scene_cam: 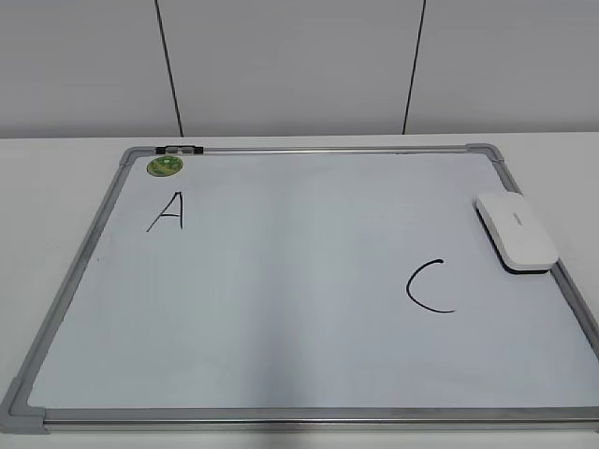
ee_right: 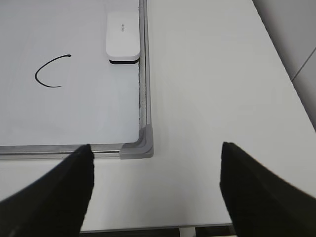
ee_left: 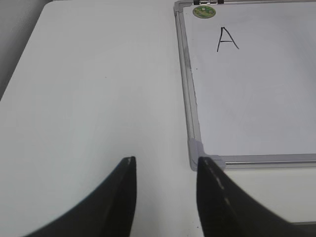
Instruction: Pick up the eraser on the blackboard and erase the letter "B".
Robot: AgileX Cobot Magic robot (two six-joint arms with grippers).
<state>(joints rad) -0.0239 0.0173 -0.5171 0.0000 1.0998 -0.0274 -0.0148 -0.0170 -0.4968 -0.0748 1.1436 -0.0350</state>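
No "B" showed on the board [scene_cam: 281, 281]; eraser [scene_cam: 516, 231] lay at three o'clock. Right gripper [ee_right: 155, 190] gaped wide, suiting a lengthwise grasp.

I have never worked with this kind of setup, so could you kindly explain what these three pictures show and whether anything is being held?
This is a two-armed robot at a white table. One picture looks down at a slant from in front; the other two come from cameras on each wrist. The dark shapes are the left gripper and the right gripper, both open and holding nothing. On the table lies the blackboard, really a whiteboard with a silver frame. It shows a letter A and a letter C; no "B" is visible. The eraser rests at its right edge, and a green magnet sits near the top left corner.
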